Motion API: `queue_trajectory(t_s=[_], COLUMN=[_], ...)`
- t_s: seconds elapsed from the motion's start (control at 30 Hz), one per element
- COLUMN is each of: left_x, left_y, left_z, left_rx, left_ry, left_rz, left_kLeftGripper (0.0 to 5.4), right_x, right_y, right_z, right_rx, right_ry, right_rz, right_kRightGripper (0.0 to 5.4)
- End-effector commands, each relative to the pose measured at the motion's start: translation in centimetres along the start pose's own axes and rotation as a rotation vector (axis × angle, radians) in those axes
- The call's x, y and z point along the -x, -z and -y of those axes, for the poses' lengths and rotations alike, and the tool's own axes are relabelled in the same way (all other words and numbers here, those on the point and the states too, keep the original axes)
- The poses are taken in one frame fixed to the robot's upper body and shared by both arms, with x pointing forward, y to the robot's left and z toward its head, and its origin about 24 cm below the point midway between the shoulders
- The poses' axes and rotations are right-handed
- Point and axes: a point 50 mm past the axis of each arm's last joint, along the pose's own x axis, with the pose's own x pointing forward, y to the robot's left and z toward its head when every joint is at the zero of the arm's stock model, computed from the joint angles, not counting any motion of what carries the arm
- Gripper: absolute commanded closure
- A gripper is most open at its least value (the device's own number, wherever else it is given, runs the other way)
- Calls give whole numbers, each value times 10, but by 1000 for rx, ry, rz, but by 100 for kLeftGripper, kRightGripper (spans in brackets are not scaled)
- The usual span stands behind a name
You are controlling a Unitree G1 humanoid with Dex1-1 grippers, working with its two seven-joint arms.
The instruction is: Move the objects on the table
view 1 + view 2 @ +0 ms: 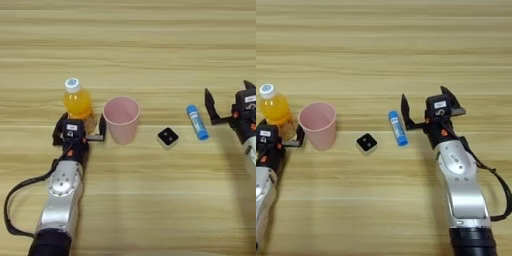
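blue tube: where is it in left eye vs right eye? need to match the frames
Left eye view: the blue tube lies right of centre, between the small cube and the right claw.
Right eye view: the blue tube lies near the centre, just left of the right claw.
Shared landmark: the pink cup, to the tube's left in both.

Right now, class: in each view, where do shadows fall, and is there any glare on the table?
Left eye view: the pink cup and the left gripper cast only faint, soft shadows, close under them. Right eye view: the right gripper likewise; the table shows even light, no glare spot.
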Motion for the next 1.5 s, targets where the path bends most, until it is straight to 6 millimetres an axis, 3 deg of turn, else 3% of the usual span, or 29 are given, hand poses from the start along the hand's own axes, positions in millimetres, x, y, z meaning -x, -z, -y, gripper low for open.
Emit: queue_trajectory(t_s=[0.03, 0.87, 1.13, 1.5], left_x=[4, 12, 12, 13], left_y=[1, 2, 3, 3], left_z=[-1, -8, -7, -5], left_rx=[5, -4, -2, 0], left_ry=[-2, -46, -49, -47], left_rz=[-20, -32, -32, -33], left_kLeftGripper=[2, 2, 2, 2], right_x=[-1, 41, 38, 21], right_y=[0, 8, 4, 8], right_z=[-9, -73, -95, -110], right_rx=[-16, -19, -31, -30], right_ry=[-67, -647, -787, -818], right_rz=[3, -61, -59, -65], right_kRightGripper=[0, 0, 0, 0])
